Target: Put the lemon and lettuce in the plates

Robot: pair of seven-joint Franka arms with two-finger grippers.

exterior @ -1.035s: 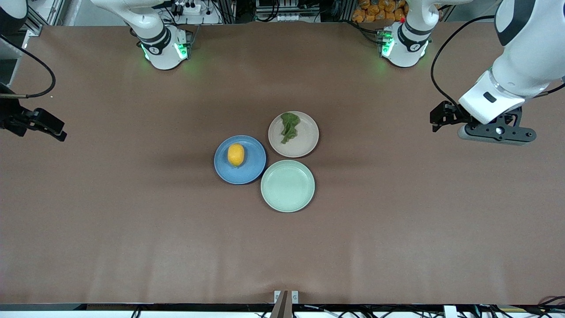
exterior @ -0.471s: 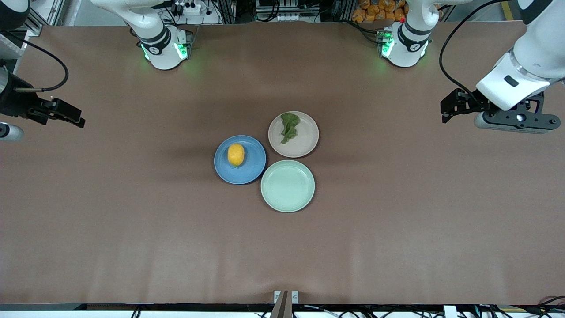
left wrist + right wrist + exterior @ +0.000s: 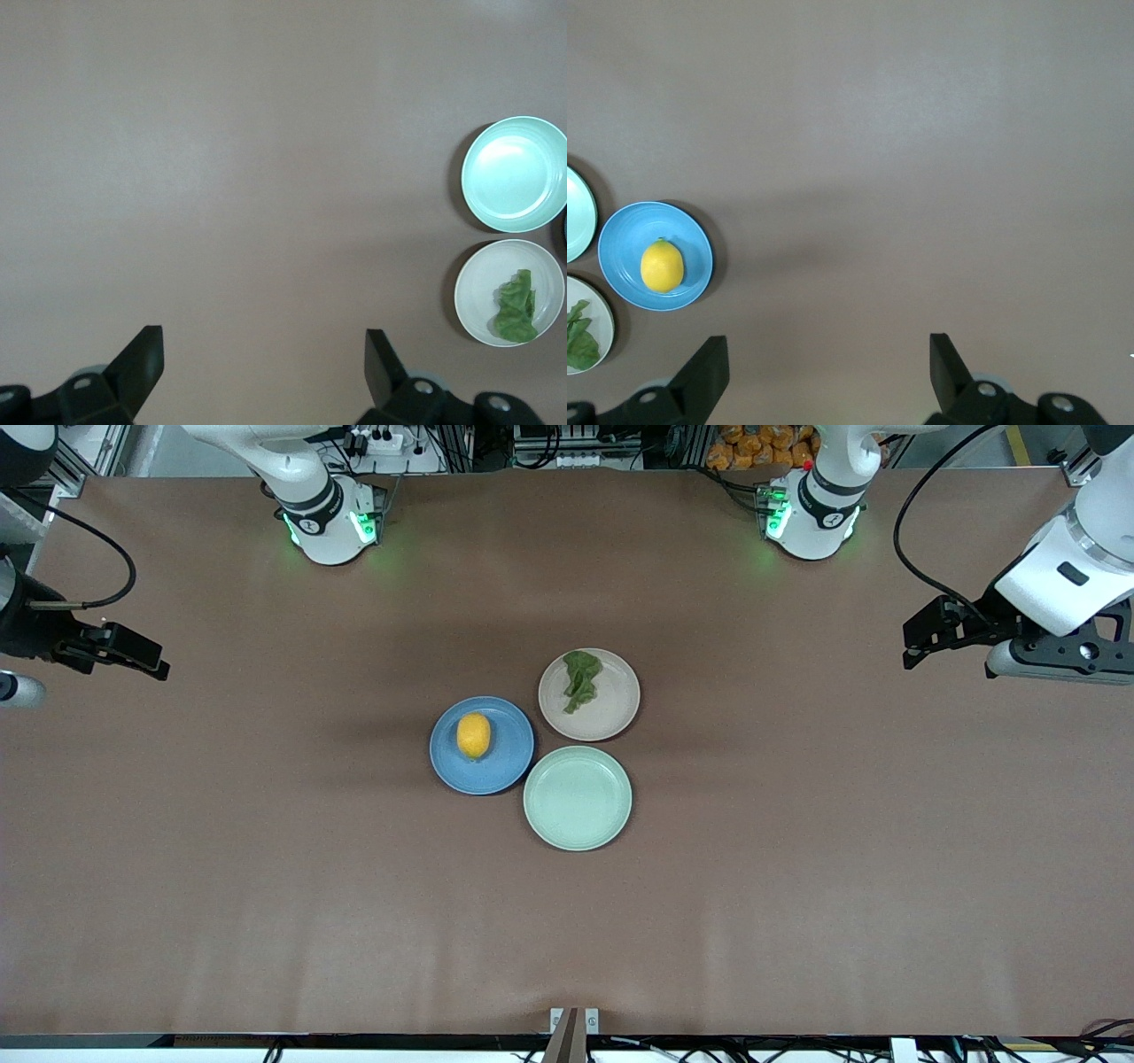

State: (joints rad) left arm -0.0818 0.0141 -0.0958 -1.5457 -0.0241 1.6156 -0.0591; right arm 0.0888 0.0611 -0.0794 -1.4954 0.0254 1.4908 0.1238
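A: Front view: the small oval yellow lemon point(image 3: 473, 735) lies in the round matte blue plate point(image 3: 505, 771), and the wrinkly dark-green lettuce leaf point(image 3: 581, 678) lies in the pale beige-pink plate point(image 3: 615, 710). Anything left?

B: I judge not. The placing looks done; the sound move is to keep both arms clear and disturb nothing.

A: The tools?

B: The left tool point(image 3: 263, 367) hangs over bare brown table point(image 3: 797, 868) at the left arm's end, fingers spread wide, holding nothing. The right tool point(image 3: 828, 372) likewise at the right arm's end.

A: Room?

B: Plenty. The three plates huddle mid-table, touching or nearly so, the empty mint-green plate point(image 3: 578, 798) nearest the front camera, all well apart from every edge.
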